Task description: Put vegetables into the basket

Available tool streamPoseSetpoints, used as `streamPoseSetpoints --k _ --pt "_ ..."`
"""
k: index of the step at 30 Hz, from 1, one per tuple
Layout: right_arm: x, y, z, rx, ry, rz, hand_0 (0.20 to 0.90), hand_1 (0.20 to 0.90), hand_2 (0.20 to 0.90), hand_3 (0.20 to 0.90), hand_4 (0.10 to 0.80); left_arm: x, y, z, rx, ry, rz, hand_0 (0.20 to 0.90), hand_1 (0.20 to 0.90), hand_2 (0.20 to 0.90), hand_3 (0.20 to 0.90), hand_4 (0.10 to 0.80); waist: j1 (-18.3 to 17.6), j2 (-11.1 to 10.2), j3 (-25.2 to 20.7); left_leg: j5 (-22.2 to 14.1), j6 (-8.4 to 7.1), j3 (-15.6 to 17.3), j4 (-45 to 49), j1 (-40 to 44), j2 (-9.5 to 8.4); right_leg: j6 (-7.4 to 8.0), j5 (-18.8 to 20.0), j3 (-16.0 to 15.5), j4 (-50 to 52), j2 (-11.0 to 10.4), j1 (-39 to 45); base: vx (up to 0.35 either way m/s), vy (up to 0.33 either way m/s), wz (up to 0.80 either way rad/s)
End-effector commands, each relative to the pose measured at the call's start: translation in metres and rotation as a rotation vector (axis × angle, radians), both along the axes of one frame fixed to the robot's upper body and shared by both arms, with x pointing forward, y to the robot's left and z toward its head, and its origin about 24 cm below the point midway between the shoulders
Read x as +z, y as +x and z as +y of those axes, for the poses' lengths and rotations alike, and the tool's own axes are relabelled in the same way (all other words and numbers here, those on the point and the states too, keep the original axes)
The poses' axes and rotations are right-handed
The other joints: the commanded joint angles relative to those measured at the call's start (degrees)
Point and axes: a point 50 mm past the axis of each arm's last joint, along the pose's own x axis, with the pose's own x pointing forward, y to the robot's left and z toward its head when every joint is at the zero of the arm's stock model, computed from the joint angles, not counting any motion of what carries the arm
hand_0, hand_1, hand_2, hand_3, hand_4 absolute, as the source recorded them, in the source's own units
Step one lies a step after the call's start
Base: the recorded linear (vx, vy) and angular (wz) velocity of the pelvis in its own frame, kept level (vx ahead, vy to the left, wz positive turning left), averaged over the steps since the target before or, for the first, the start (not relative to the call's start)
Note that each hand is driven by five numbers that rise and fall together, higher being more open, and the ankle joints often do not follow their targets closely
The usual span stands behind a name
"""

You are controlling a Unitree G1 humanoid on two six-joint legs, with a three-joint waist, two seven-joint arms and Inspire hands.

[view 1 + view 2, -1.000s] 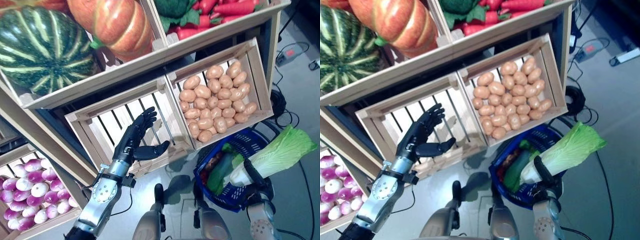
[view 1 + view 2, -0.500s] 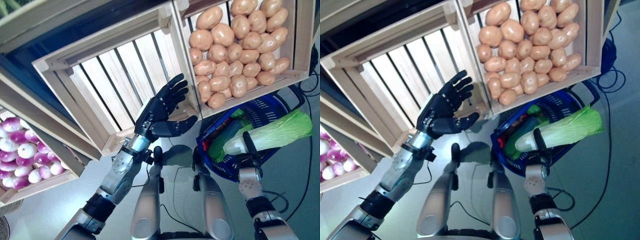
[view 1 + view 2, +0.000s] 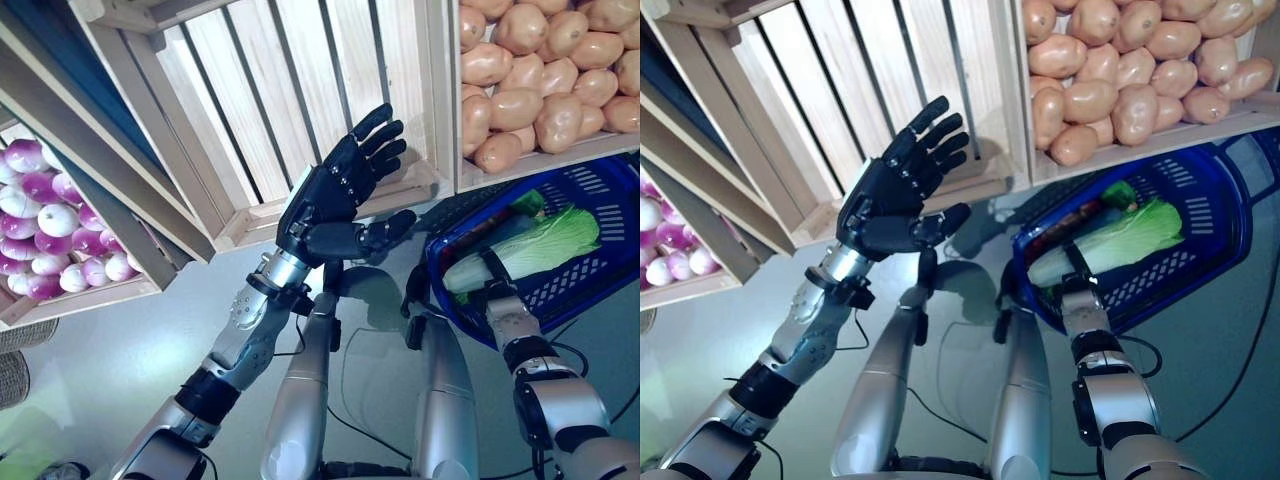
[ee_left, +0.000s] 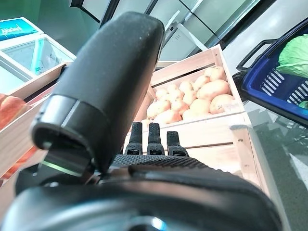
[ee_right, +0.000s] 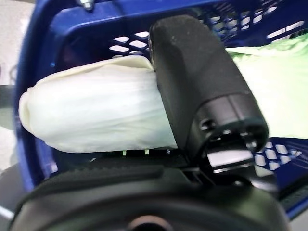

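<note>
Holding the cabbage (image 3: 525, 250) with our right hand (image 3: 492, 283), we have the thumb curled over its white stem end, as the right wrist view shows, with the fingers wrapped under it. The cabbage lies inside the blue basket (image 3: 610, 262), pale stem toward our hand and green leaves toward the far side; it sits on top of other produce, of which we can make out a dark green piece and something reddish near the basket's near rim, too hidden to name. Our left hand (image 3: 335, 195) is raised in front of the empty slatted crate (image 3: 270, 90), fingers (image 3: 378, 135) straight and spread, thumb standing out to the side, palm bare and touching nothing. To the right of that crate, a second crate (image 3: 1260, 105) is packed with potatoes (image 3: 1110, 70), and the basket stands on the floor just below its front edge. To the left and lower, a crate (image 3: 80, 300) of purple-and-white turnips (image 3: 45, 240) shows at the edge of the head views. In the left wrist view we see the potatoes past our straight fingertips, and the basket's black handle (image 4: 252, 53) with a bit of green leaf beyond it. We can read no labels, brands or writing on the crates, the basket or the produce.
</note>
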Motion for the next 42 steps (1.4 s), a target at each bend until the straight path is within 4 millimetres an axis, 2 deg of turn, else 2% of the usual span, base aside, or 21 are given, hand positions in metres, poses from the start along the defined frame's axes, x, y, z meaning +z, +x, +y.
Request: streamPoseSetpoints --k 1,3,4,5,11,16,19,22,25,27,30,31,33,36,38,42 --pt "0.009 -0.016 -0.048 -0.209 0.074 0.015 0.3 0.3 0.3 0.3 0.4 0.047 -0.019 -0.005 -0.122 -0.139 -0.251 0.9 0.9 0.9 0.9 0.8 0.34 3.04 -0.26 -5.56 1.88 0.22 8.26 -4.23 -2.43 -0.29 2.69 0.19 -0.64 1.63 1.59 0.0 0.0 0.0" --pt "0.008 -0.018 -0.052 -0.256 0.13 0.008 0.319 0.319 0.319 0.319 0.413 0.047 -0.02 -0.004 -0.135 -0.145 -0.254 0.9 0.9 0.9 0.9 0.8 0.42 3.23 -0.26 -5.68 1.95 0.27 8.71 -4.72 -2.51 -0.32 2.63 0.34 -0.07 1.81 1.12 0.0 0.0 0.0" --pt "0.008 -0.018 -0.052 -0.269 0.149 0.002 0.662 0.662 0.662 0.662 0.642 0.048 -0.02 -0.004 -0.137 -0.146 -0.257 0.9 0.9 0.9 0.9 0.8 0.45 3.28 -0.26 -5.76 2.01 0.3 8.87 -4.81 -2.53 -0.37 2.6 0.39 0.13 1.91 1.01 0.0 0.0 0.0" --pt "0.008 -0.018 -0.052 -0.278 0.162 0.001 0.9 0.9 0.9 0.9 0.8 0.048 -0.021 -0.003 -0.139 -0.148 -0.257 0.9 0.9 0.9 0.9 0.8 0.41 3.32 -0.26 -5.83 2.06 0.36 8.93 -4.7 -2.53 -0.42 2.6 0.45 0.28 2.08 1.02 0.0 0.0 0.0" --pt "0.002 -0.026 -0.055 -0.36 0.193 0.033 0.9 0.9 0.9 0.9 0.8 0.051 -0.025 -0.003 -0.16 -0.105 -0.29 0.9 0.9 0.9 0.9 0.8 0.29 2.71 -0.26 -6.25 1.99 0.24 7.85 -1.36 -2.84 -0.63 2.51 0.42 -1.38 3.19 4.48 0.0 0.0 0.0" --pt "-0.005 -0.034 -0.058 -0.444 0.178 0.09 0.9 0.9 0.9 0.9 0.8 0.049 -0.029 -0.012 -0.233 0.061 -0.334 0.9 0.9 0.9 0.9 0.8 0.11 2.15 -0.26 -5.83 1.7 0.16 4.48 4.79 -2.83 -0.41 2.83 0.45 -4.84 4.15 10.81 0.02 0.009 -0.04" --pt "-0.011 -0.041 -0.063 -0.452 0.152 0.147 0.9 0.9 0.9 0.9 0.8 0.042 -0.03 -0.023 -0.318 0.266 -0.351 0.9 0.9 0.9 0.9 0.8 -0.05 2.19 -1.18 -4.47 1.09 1.34 -0.99 11.37 -2.39 -0.1 3.5 -0.03 -10.31 4.17 18.09 0.064 0.07 -0.16" --pt "-0.018 -0.055 -0.075 -0.412 -0.063 0.28 0.9 0.9 0.9 0.9 0.8 0.025 -0.03 -0.03 -0.401 0.477 -0.312 0.9 0.9 0.9 0.9 0.8 -0.35 2.56 -4.88 -2.22 0.53 2.0 -7.67 17.1 -1.25 0.54 4.5 -0.3 -16.14 4.06 24.11 0.092 0.101 -0.15" --pt "-0.025 -0.065 -0.079 -0.37 -0.194 0.363 0.9 0.9 0.9 0.9 0.8 0.009 -0.03 -0.03 -0.427 0.571 -0.256 0.9 0.9 0.9 0.9 0.8 -0.86 2.48 -7.48 -1.24 0.22 2.11 -11.51 20.68 -0.44 0.96 5.01 0.03 -19.66 3.93 27.72 0.133 0.086 -0.1" --pt "-0.041 -0.084 -0.082 -0.306 -0.31 0.446 0.9 0.9 0.9 0.9 0.8 -0.01 -0.03 -0.028 -0.455 0.606 -0.146 0.9 0.9 0.9 0.9 0.8 -1.44 2.31 -10.25 -0.65 0.17 2.22 -15.12 24.7 0.12 1.27 5.5 0.41 -23.0 3.74 31.59 0.205 0.09 -0.11" --pt "-0.062 -0.113 -0.085 -0.159 -0.538 0.519 0.9 0.9 0.9 0.9 0.8 -0.042 -0.037 -0.023 -0.458 0.727 -0.07 0.9 0.9 0.9 0.9 0.8 -2.09 1.99 -13.5 0.09 0.02 2.52 -19.29 29.46 1.0 1.86 6.22 0.58 -26.8 3.5 36.2 0.209 0.068 -0.02" --pt "-0.065 -0.117 -0.083 -0.096 -0.637 0.535 0.9 0.9 0.9 0.9 0.8 -0.055 -0.039 -0.02 -0.438 0.746 -0.019 0.9 0.9 0.9 0.9 0.8 -2.46 1.8 -14.73 0.32 -0.05 2.8 -20.69 31.08 1.41 2.09 6.42 0.74 -28.05 3.46 37.66 0.24 0.078 -0.02" --pt "-0.08 -0.128 -0.066 0.1 -0.756 0.537 0.9 0.9 0.9 0.9 0.8 -0.082 -0.04 -0.007 -0.387 0.751 0.116 0.9 0.9 0.9 0.9 0.8 -3.26 1.4 -17.14 1.06 -0.41 3.31 -23.9 34.42 2.34 2.43 6.79 0.95 -30.66 3.42 40.72 0.225 0.08 -0.07" --pt "-0.099 -0.147 -0.047 0.347 -0.833 0.529 0.9 0.9 0.9 0.9 0.8 -0.117 -0.044 0.011 -0.306 0.791 0.243 0.9 0.9 0.9 0.9 0.8 -4.27 1.01 -19.34 1.4 -0.71 3.96 -26.1 36.98 3.33 2.67 6.86 1.25 -32.19 3.48 42.71 0.152 0.056 -0.09" --pt "-0.115 -0.165 -0.035 0.559 -0.85 0.538 0.9 0.9 0.9 0.9 0.8 -0.156 -0.053 0.028 -0.258 0.803 0.433 0.9 0.9 0.9 0.9 0.8 -4.69 0.71 -21.08 1.51 -0.93 4.5 -27.25 38.63 3.95 2.93 6.63 1.16 -32.61 3.33 43.98 0.136 0.047 -0.13" --pt "-0.136 -0.195 -0.022 0.73 -0.784 0.578 0.9 0.9 0.9 0.9 0.8 -0.214 -0.076 0.057 -0.09 0.867 0.689 0.9 0.9 0.9 0.9 0.8 -4.86 0.21 -23.54 0.86 -1.13 4.96 -27.36 40.81 4.33 3.07 6.16 0.86 -32.98 2.98 45.96 0.144 0.019 -0.04"
